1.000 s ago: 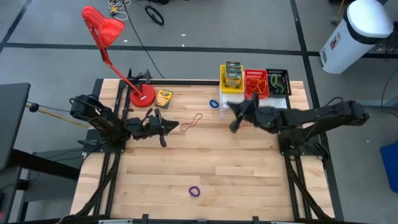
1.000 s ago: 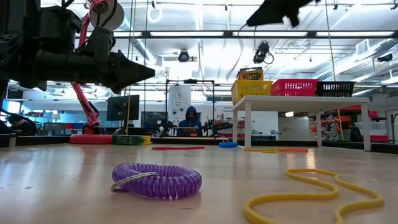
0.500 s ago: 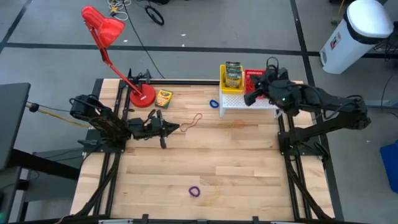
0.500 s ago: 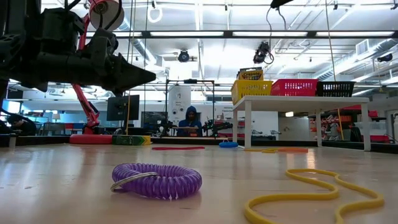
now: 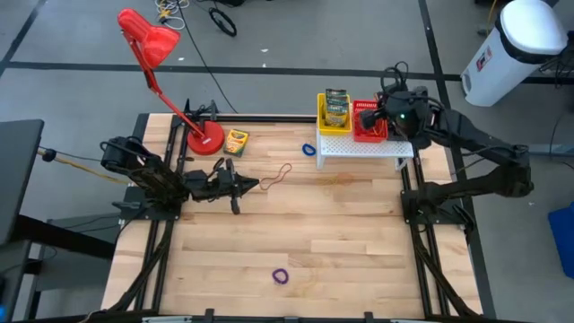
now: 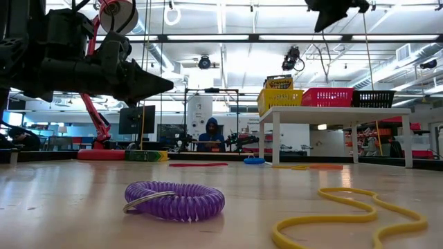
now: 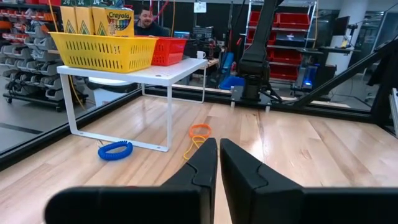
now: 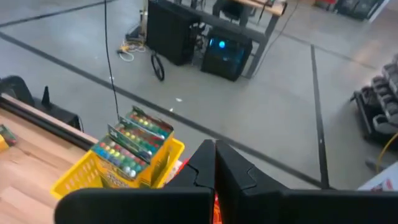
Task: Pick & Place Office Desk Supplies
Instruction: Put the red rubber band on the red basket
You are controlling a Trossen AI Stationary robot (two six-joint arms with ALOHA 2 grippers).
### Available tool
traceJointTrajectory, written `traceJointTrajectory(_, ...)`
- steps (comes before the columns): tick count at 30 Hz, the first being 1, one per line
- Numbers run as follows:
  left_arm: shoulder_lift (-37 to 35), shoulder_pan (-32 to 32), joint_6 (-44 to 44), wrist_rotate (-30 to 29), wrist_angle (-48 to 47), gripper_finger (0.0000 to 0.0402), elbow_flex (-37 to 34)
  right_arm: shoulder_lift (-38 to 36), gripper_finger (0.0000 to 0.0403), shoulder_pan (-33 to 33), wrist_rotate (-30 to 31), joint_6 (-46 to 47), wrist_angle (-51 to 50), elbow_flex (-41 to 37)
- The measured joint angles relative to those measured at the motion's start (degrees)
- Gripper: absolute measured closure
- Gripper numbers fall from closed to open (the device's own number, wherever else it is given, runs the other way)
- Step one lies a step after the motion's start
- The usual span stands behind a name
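Yellow (image 5: 334,127), red (image 6: 337,97) and black (image 6: 374,99) mesh baskets stand on a small white shelf (image 5: 359,148) at the far right; crayon boxes (image 8: 130,146) stand upright in the yellow one. My right gripper (image 5: 363,115) hovers shut high above the red basket, nothing visible between its fingers. My left gripper (image 7: 217,144) waits shut and level above the table's left middle. Loose on the table lie a crayon box (image 5: 236,141), a blue loop (image 5: 308,149), an orange rubber band (image 5: 276,176), a purple coil (image 5: 281,276) and a yellow band (image 6: 346,211).
A red desk lamp (image 5: 204,139) stands at the far left, its arm reaching back beyond the table. The shelf's legs (image 7: 169,118) stand on the wood near the blue loop. Bare wood (image 5: 341,242) fills the middle and near part of the table.
My right gripper has risen from well above the table's middle and swung toward the far right, ending high above the red basket, its fingers tipped nearer to level. It has stayed shut.
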Motion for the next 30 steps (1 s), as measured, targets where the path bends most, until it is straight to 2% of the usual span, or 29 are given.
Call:
traceJointTrajectory(6, 0.0, 0.0, 0.0, 0.0, 0.0, 0.0373, 0.02, -0.01, 0.0401, -5.88, -2.5, -0.35, 3.05, -5.32)
traceJointTrajectory(19, 0.0, 0.0, -0.02, 0.0, -0.01, 0.0373, 0.02, 0.72, 0.0396, -18.61, -17.38, -3.39, 21.91, -23.34)
traceJointTrajectory(24, 0.0, 0.0, -0.02, 0.0, -0.02, 0.0373, 0.04, 0.72, 0.0366, -20.08, -18.4, -3.54, 21.73, -26.23)
traceJointTrajectory(27, 0.0, 0.0, -0.02, 0.0, -0.02, 0.0373, 0.04, 0.69, 0.0333, -20.02, -18.14, -3.18, 19.87, -26.28)
traceJointTrajectory(30, 0.0, 0.0, -0.02, 0.0, -0.02, 0.0373, 0.04, 0.68, 0.0292, -19.12, -15.35, -0.33, 17.96, -24.98)
